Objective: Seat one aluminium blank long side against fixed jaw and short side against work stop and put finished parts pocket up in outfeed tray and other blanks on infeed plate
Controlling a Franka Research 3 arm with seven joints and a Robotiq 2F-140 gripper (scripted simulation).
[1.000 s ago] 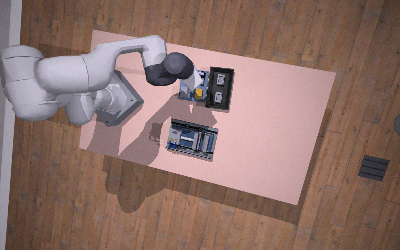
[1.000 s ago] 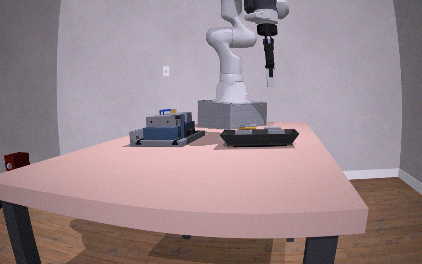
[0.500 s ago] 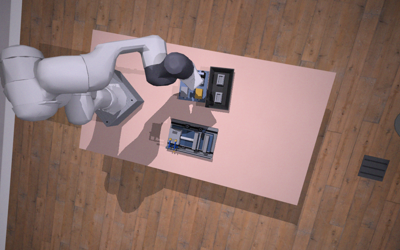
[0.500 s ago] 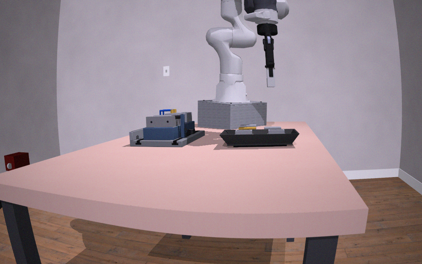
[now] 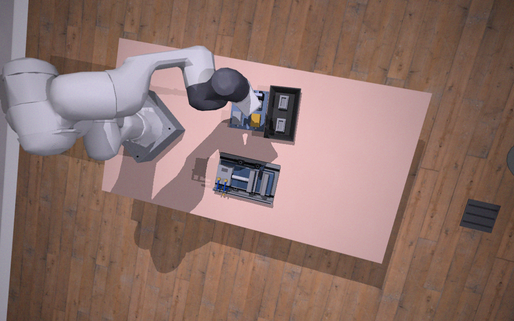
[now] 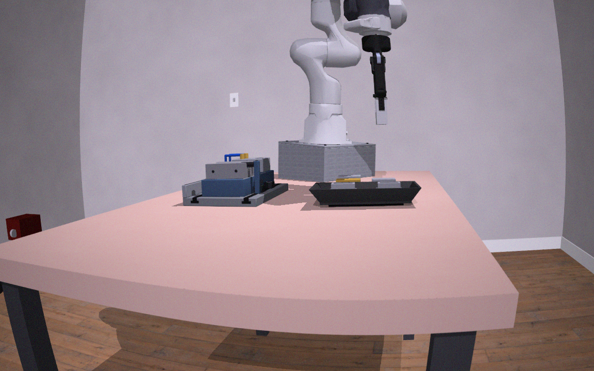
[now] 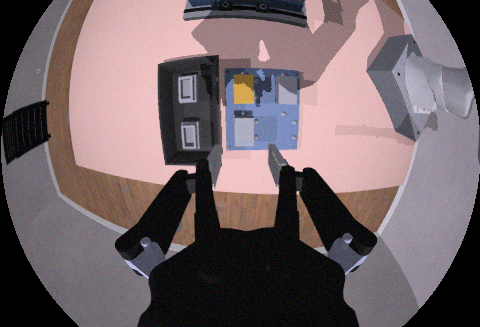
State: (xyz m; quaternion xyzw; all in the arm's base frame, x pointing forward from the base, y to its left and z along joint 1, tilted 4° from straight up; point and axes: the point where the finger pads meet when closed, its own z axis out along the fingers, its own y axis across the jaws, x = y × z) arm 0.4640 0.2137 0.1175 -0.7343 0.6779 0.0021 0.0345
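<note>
Pink table top [image 5: 350, 167] fills mid-frame of the top view. High above the infeed plate [image 7: 263, 130], the gripper [image 7: 243, 167] hangs with its fingers partly apart and nothing between them. On the plate lie a brass blank [image 7: 244, 89] and two aluminium blanks [image 7: 243, 129]; the arm hides part of it from above. Two finished parts [image 5: 282, 102] sit in the outfeed tray [image 5: 296, 115]. Vise [image 5: 246, 179] lower centre; its opening is hard to make out.
</note>
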